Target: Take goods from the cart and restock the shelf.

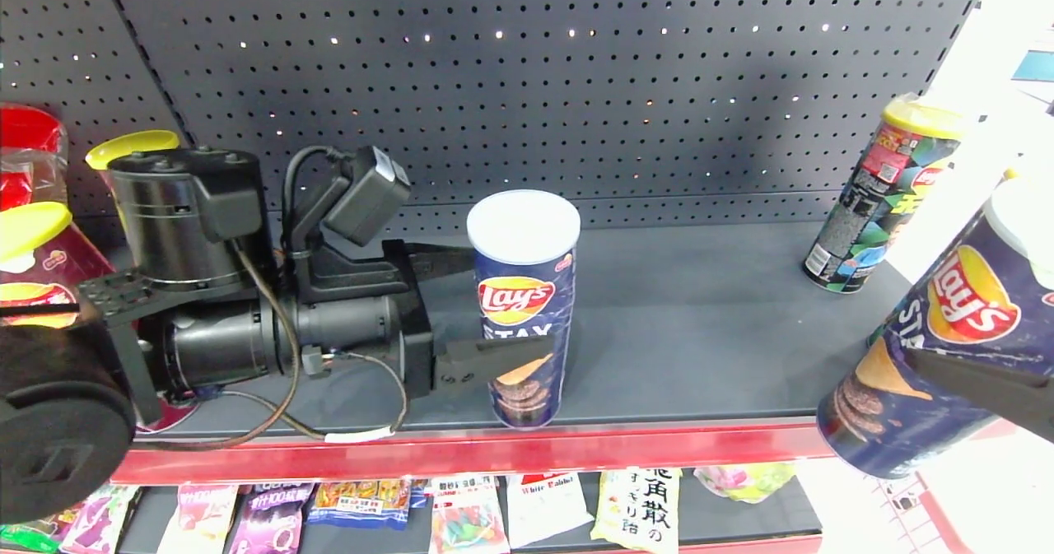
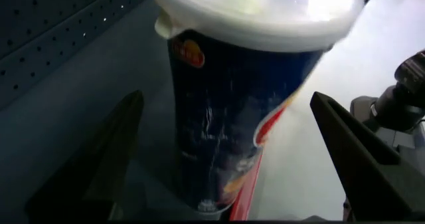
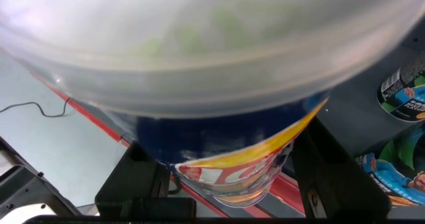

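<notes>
The left claw [image 1: 510, 303] is wide, its 2 fingers [image 2: 352, 157] flanking but apart from a blue can [image 1: 527, 233] that stands upright near the middle of the shelf [image 1: 700, 323], close to its red front edge. The right claw [image 3: 239, 184] grips a 2nd blue can [image 1: 947, 348], tilted, in front of the shelf's right end. A black can [image 1: 881, 200] with a yellow lid stands at the back right.
</notes>
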### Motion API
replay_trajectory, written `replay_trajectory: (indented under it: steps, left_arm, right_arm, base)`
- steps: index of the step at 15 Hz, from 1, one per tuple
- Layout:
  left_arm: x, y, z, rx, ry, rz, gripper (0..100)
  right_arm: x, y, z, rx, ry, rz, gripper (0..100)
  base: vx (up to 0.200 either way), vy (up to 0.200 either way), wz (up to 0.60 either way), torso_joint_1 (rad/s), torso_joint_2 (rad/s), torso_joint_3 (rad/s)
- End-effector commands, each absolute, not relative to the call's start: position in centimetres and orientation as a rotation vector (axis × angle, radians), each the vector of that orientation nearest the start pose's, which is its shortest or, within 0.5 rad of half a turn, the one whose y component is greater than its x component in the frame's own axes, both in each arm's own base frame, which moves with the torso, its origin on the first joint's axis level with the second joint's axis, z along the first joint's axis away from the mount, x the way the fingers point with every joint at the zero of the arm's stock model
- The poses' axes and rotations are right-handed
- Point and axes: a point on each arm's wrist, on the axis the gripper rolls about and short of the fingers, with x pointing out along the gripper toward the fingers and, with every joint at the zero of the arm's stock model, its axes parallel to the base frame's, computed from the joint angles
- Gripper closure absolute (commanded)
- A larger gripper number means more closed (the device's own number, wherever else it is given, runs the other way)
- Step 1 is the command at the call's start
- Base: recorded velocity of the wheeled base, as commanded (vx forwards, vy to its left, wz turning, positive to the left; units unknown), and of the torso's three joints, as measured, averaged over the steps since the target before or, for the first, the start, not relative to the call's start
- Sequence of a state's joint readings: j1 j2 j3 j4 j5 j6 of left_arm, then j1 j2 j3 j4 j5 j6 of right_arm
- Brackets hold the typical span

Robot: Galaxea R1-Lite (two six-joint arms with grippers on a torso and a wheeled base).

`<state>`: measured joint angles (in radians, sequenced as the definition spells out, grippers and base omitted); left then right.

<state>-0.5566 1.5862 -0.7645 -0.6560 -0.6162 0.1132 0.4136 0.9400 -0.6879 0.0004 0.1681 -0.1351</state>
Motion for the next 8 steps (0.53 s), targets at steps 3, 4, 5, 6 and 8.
replay_trajectory:
  steps: [3, 4, 5, 6, 8]
  left_arm:
    - [20.4, -13.5, 20.9, 0.094, 0.098, -1.154, 0]
    - [19.9, -12.9, 20.8, 0.093, 0.100, -1.141, 0]
    - [19.4, -12.3, 20.6, 0.091, 0.103, -1.131, 0]
    - [18.7, -11.7, 20.4, 0.090, 0.109, -1.119, 0]
    - [17.6, -10.4, 20.1, 0.088, 0.106, -1.092, 0]
  right_arm:
    - [9.8, 4.7, 24.5, -0.164, 0.216, 0.597, 100]
    - [9.8, 4.8, 24.6, -0.164, 0.215, 0.598, 100]
    - [9.9, 4.8, 24.6, -0.163, 0.216, 0.600, 100]
    - [10.0, 4.9, 24.7, -0.165, 0.216, 0.601, 100]
    - [10.4, 5.1, 25.1, -0.165, 0.214, 0.607, 100]
  base:
    - [0.000, 0.000, 0.00, 0.000, 0.00, 0.000]
    - [0.000, 0.000, 0.00, 0.000, 0.00, 0.000]
    - [0.000, 0.000, 0.00, 0.000, 0.00, 0.000]
    - [0.000, 0.000, 0.00, 0.000, 0.00, 0.000]
    - [0.000, 0.000, 0.00, 0.000, 0.00, 0.000]
